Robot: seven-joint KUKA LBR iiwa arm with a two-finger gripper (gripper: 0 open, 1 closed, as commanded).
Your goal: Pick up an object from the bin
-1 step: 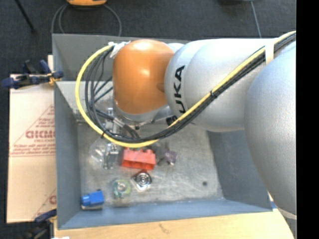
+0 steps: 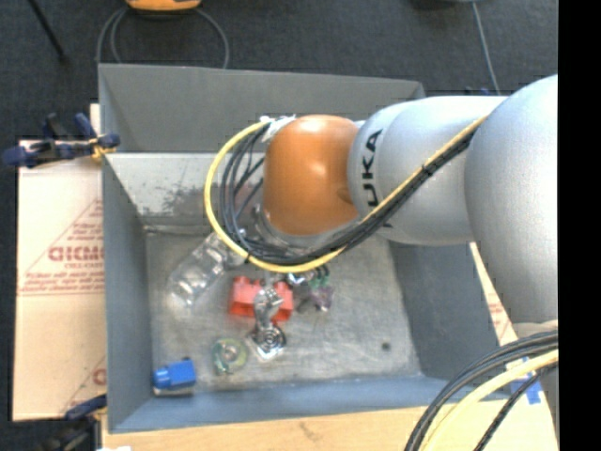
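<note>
Bin (image 2: 122, 280) w/ 1 blue block (image 2: 175, 375), 1 clear cup (image 2: 192, 275), 1 red block (image 2: 246, 296) under end effector (image 2: 269, 323), open/closed unclear.

The silver-grey arm (image 2: 451, 177) bears black KUKA lettering (image 2: 367, 169), an orange wrist cover (image 2: 305, 172) and yellow-black cables (image 2: 210, 186).

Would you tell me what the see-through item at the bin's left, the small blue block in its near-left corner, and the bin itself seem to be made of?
The see-through item looks like thin clear plastic: the floor shows through it, with glints. The blue block is probably hard plastic, evenly coloured. The bin looks like matte grey sheet metal, scuffed at the back.
</note>
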